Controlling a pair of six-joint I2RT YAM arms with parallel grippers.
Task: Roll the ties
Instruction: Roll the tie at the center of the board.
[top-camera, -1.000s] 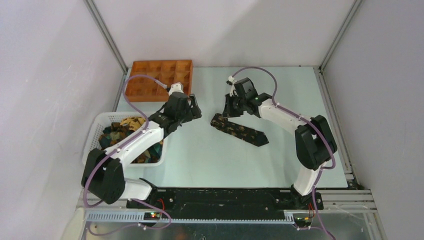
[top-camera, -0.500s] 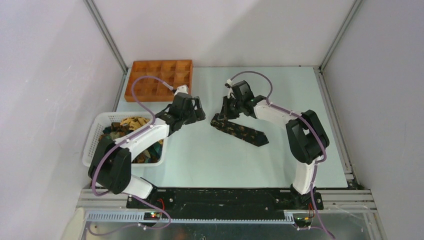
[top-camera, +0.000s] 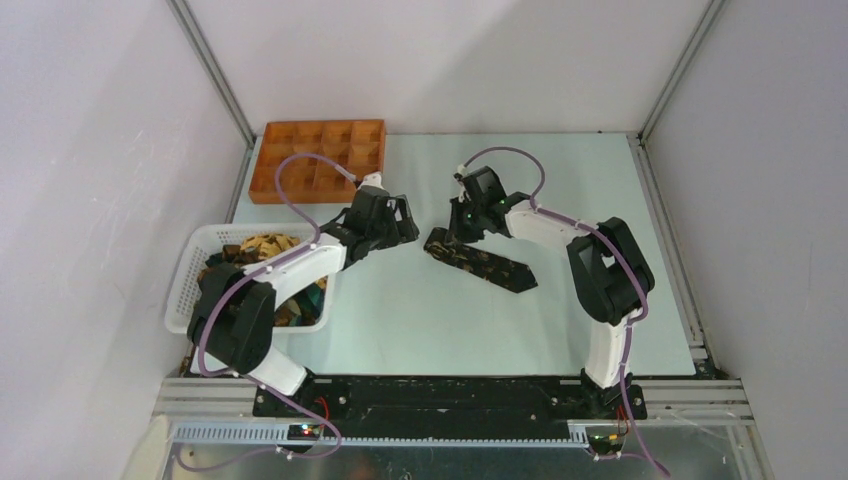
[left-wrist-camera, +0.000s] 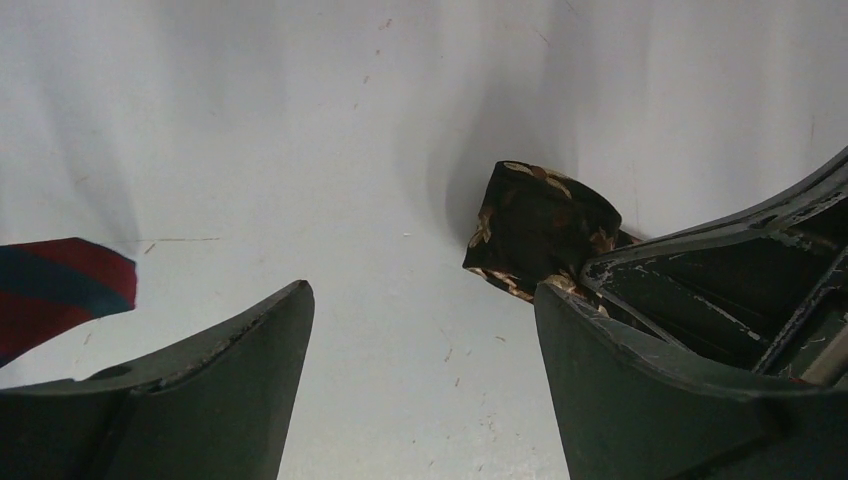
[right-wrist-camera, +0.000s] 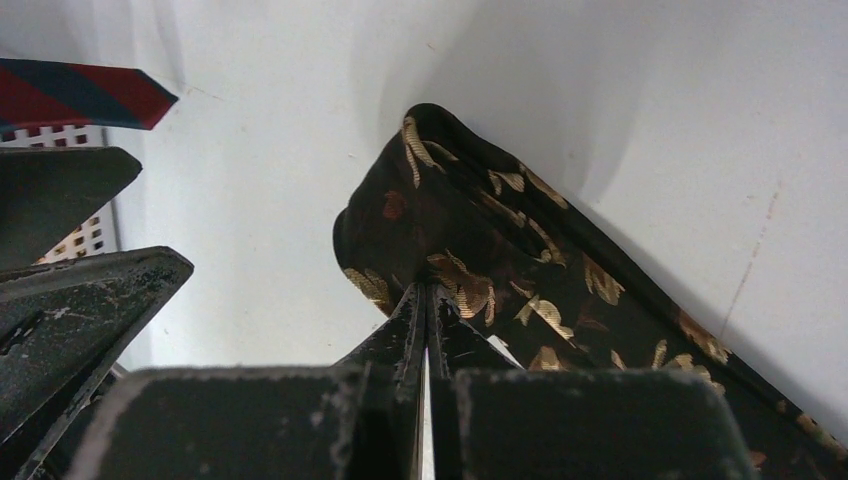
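One dark tie (top-camera: 482, 262) with a gold leaf print lies slanted across the middle of the table. Its left end (right-wrist-camera: 455, 215) is folded up into a small raised loop. My right gripper (top-camera: 452, 228) is shut, its tips (right-wrist-camera: 426, 290) pinching the fabric at that loop. My left gripper (top-camera: 406, 226) hangs open just left of the loop, nothing between its fingers (left-wrist-camera: 250, 340). In the left wrist view the folded end of the tie (left-wrist-camera: 540, 225) stands ahead and to the right, beside the right gripper's finger (left-wrist-camera: 720, 280). More ties (top-camera: 250, 262) fill the basket.
A white mesh basket (top-camera: 186, 282) stands at the left, under the left arm. A red and blue striped tie (left-wrist-camera: 60, 285) hangs out of it towards the table. An orange compartment tray (top-camera: 318, 158) sits at the back left. Grey walls enclose the table.
My left arm has swung right, bringing its open gripper close to the tie's folded end. My right gripper has come down a little over that end. The tie's body has stayed put.
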